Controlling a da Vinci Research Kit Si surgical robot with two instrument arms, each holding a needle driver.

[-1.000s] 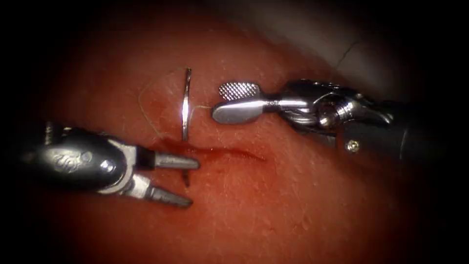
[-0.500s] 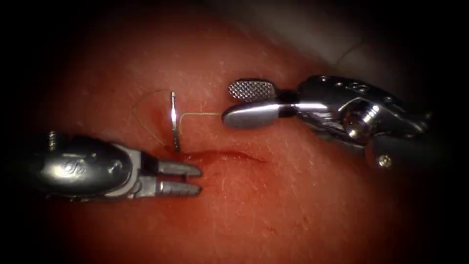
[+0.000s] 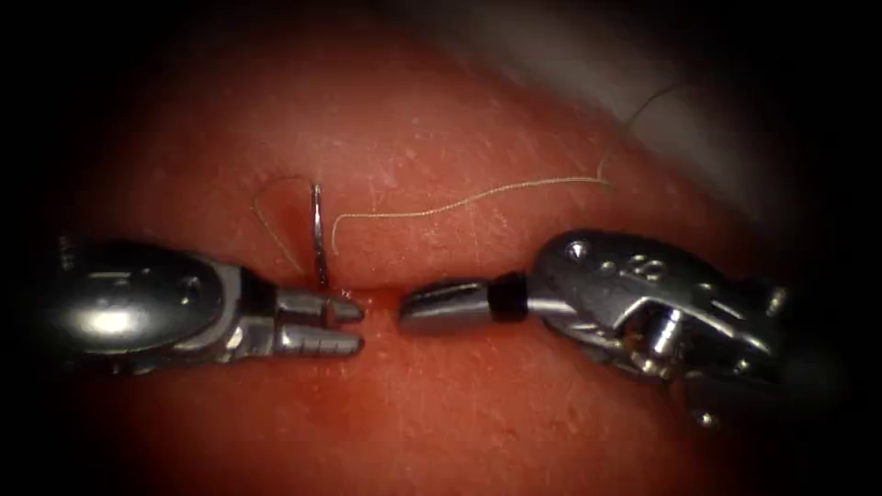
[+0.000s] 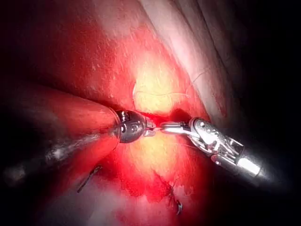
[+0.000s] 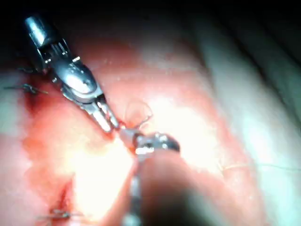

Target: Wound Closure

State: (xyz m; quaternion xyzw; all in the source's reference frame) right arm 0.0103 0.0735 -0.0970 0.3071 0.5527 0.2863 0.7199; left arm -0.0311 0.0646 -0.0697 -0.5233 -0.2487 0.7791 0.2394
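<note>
The left claw (image 3: 354,327) sat at nine o'clock in the endoscope view, its jaws slightly parted, their tips at the foot of the needle (image 3: 317,231). I couldn't make out whether the upper jaw touched the needle; nothing looked clamped between them.

The right claw (image 3: 404,315) came in from four o'clock and lay low on the tissue (image 3: 478,404), its tip facing the left one across a small gap. Its jaws looked pressed together and empty; a second ago they stood wide apart up at three o'clock of the needle, so this claw had dropped down to the line of the cut (image 3: 377,296) and closed.

The needle stood almost upright at nine to ten o'clock of centre, its lower end sunk in the tissue just at the cut's left end, its upper part bare. It showed shorter than a second ago, so more of its curve seemed to be buried. No claw held it.

The thread (image 3: 459,202) ran loose: a small loop from the needle's top curling round to ten o'clock, and a long strand trailing across the surface toward two o'clock. It lay slack on the tissue.

How far along? By my reading, early in this stitch: the needle was lodged in one edge, the cut lay unclosed between the tips with red fluid (image 3: 363,294) along it, and no knot or finished stitch could be seen there.
</note>
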